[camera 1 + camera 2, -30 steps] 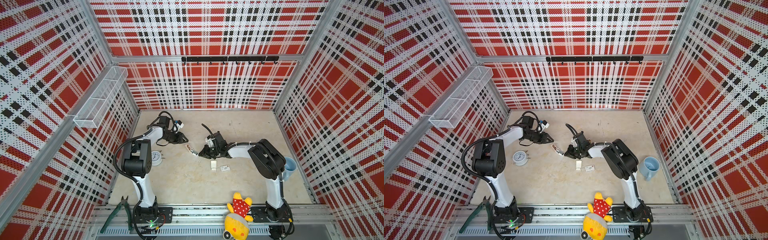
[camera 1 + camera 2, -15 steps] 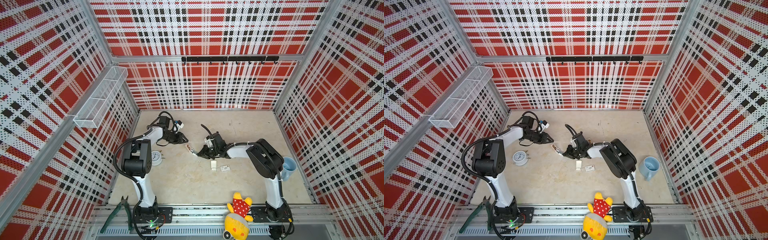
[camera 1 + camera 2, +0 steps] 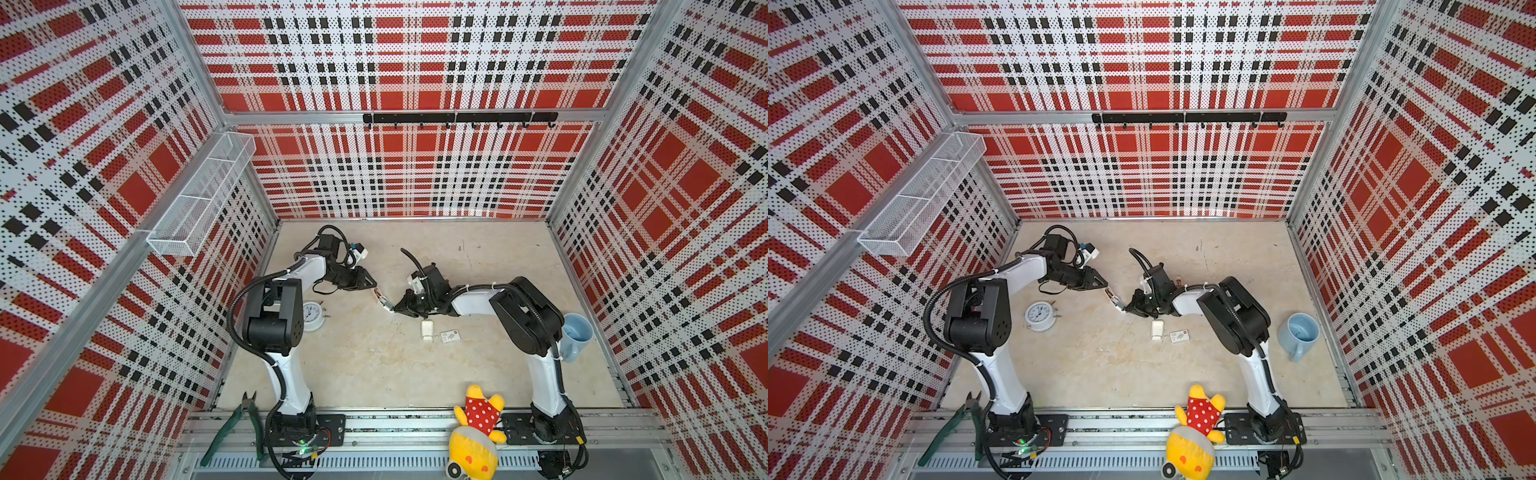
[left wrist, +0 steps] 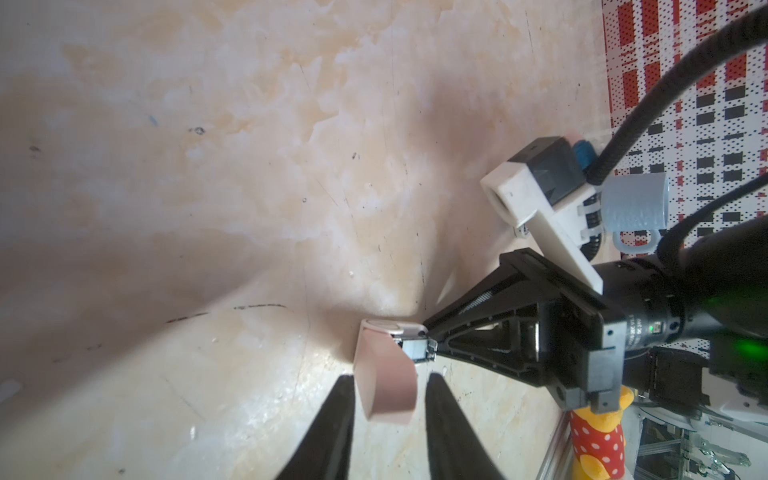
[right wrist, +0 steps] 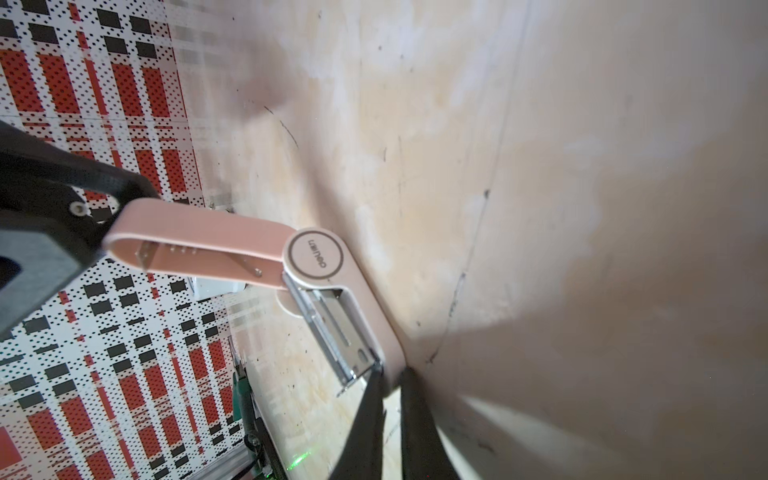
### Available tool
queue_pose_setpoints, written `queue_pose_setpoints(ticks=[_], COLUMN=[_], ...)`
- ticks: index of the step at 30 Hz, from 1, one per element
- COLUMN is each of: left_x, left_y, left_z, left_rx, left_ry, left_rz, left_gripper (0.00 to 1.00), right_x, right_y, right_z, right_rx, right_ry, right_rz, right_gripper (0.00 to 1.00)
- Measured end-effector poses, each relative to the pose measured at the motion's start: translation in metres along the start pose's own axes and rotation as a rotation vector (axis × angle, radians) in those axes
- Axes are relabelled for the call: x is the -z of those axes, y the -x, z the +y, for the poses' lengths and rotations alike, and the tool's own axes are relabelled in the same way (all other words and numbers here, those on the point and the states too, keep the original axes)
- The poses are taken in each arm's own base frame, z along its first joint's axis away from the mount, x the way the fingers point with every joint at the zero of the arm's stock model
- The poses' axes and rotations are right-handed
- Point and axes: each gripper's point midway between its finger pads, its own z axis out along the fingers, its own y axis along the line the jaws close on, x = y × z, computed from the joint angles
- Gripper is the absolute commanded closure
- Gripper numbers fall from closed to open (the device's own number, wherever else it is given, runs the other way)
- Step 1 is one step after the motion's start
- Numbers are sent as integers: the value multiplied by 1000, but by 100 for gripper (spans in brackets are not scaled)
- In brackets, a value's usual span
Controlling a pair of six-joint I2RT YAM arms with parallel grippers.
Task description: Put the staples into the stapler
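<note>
1. R gripper [image 3: 395, 308] crept twd L gripper [image 3: 373, 286]; gap btwn the two sets of jaws a touch smaller in both top views.
2. R elbow [image 3: 525, 318] swung the same way, slightly, over approx the last sec.
3. R jaws pinched in a bit more on stapler [image 5: 318, 257] base tip.
4. L jaws eased in too, either side of the pink lid [image 4: 384, 374].
5. Any stapler shift btwn jaws: too small to tell.

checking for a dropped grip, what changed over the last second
Very little. The right arm's elbow swung slightly left; the right gripper and stapler barely shifted. Nothing was grabbed or released: the left gripper is still open around the lid, the right one still pinches the base. Staple box, clock and mug stayed put.
</note>
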Motion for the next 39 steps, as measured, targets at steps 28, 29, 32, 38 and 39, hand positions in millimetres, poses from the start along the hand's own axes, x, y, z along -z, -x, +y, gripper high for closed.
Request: queue_pose_setpoints(ticks=[28, 29, 32, 38, 39], left_x=[12, 15, 26, 54, 58], left_y=[-15, -13, -7, 17, 21], left_z=[-5, -5, -7, -15, -16], left_rx=[9, 9, 4, -32, -37], left_ry=[-7, -6, -3, 1, 2], left_rz=[17, 13, -9, -88, -101], left_gripper=[54, 53, 51, 48, 47], right_x=[12, 10, 4, -8, -10], right_y=[-19, -23, -35, -29, -27], right_z=[33, 37, 50, 51, 51], right_rx=[221, 229, 251, 251, 250], right_ry=[15, 22, 54, 54, 51], right_rz=[54, 66, 97, 104, 102], right_gripper=[81, 81, 81, 82, 82])
